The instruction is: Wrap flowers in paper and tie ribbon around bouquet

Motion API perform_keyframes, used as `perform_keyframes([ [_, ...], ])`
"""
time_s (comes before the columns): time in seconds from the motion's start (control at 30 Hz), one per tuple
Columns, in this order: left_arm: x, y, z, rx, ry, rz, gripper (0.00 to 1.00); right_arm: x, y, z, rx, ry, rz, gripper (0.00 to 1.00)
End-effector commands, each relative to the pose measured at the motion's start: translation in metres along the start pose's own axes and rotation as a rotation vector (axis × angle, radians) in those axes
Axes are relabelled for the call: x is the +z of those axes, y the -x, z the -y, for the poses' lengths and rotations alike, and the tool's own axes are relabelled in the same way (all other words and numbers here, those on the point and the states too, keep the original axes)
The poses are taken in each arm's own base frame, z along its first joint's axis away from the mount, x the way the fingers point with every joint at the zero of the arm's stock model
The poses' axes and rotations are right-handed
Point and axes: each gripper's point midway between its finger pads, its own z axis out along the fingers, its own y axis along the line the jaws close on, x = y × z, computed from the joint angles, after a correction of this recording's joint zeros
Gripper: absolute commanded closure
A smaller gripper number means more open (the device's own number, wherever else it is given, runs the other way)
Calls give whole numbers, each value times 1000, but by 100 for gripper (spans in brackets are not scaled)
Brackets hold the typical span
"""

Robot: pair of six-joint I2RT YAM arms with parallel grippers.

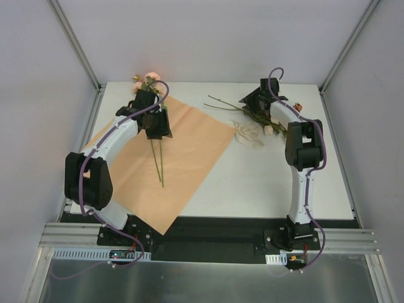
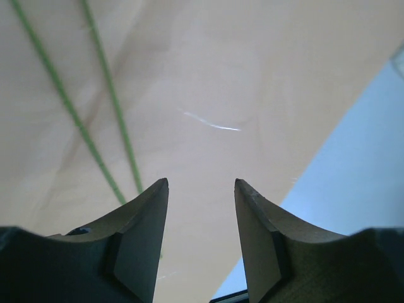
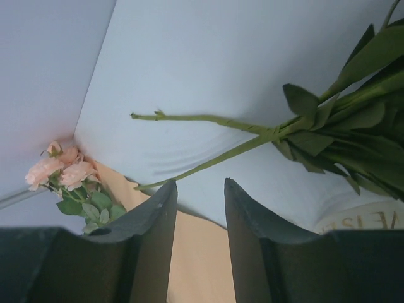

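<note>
The paper (image 1: pixel 183 154) lies spread flat, orange-tan face up, on the left half of the table. Two flowers lie on it, peach blooms (image 1: pixel 150 81) at the far corner and thin green stems (image 1: pixel 158 165) pointing toward me. My left gripper (image 1: pixel 158 132) hovers over those stems, open and empty (image 2: pixel 202 182), with the stems (image 2: pixel 113 101) to its left. A second bunch of flowers (image 1: pixel 268 125) lies at the back right. My right gripper (image 1: pixel 249 101) stands open just above its stems (image 3: pixel 214 120), with nothing between the fingers. The cream ribbon (image 1: pixel 249 134) lies loosely piled beside that bunch.
Grey walls with metal frame posts (image 1: pixel 76 44) close in the table at the left, back and right. The peach blooms (image 3: pixel 57 169) sit tight against the back edge. Bare white tabletop (image 1: pixel 271 183) lies between the paper and the right arm.
</note>
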Motion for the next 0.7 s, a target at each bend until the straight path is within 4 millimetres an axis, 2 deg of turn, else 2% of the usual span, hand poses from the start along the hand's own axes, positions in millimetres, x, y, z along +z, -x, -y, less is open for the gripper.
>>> perform_keyframes([
  [0.0,-25,21,72,63,-260,42,54,20,6,3,104,2,13,62],
  [0.13,-19,31,107,74,-348,19,54,27,-5,5,157,18,3,58],
  [0.23,-23,35,117,85,-376,26,53,32,-9,10,185,8,10,57],
  [0.33,-28,33,125,93,-405,24,52,43,-12,18,245,-1,10,57],
  [0.47,-41,29,130,104,-430,37,51,48,-16,22,310,-30,40,59],
  [0.67,-66,20,131,113,-455,67,50,54,-6,20,372,-42,96,67],
])
